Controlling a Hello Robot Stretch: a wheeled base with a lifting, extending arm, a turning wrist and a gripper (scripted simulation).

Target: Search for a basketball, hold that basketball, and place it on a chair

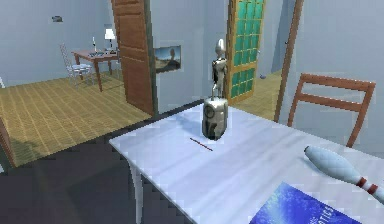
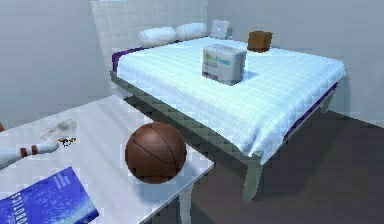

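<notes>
A brown basketball (image 2: 156, 152) rests on the white table (image 2: 112, 122) near its corner, at the arm side view's lower middle. A wooden chair (image 1: 336, 101) with a slatted back stands behind the same white table (image 1: 240, 165) at the forward view's right. A second chair (image 1: 72, 63) stands far off by a small wooden dining table (image 1: 100, 58) in the room beyond the doorway.
On the table are a silver statue (image 1: 216, 96), a thin pen (image 1: 200, 144), a white bowling pin (image 1: 342, 168) and a blue book (image 1: 302, 210). A large bed (image 2: 262, 95) with a box (image 2: 223, 63) on it lies beyond the table. An open brown door (image 1: 130, 50) is ahead.
</notes>
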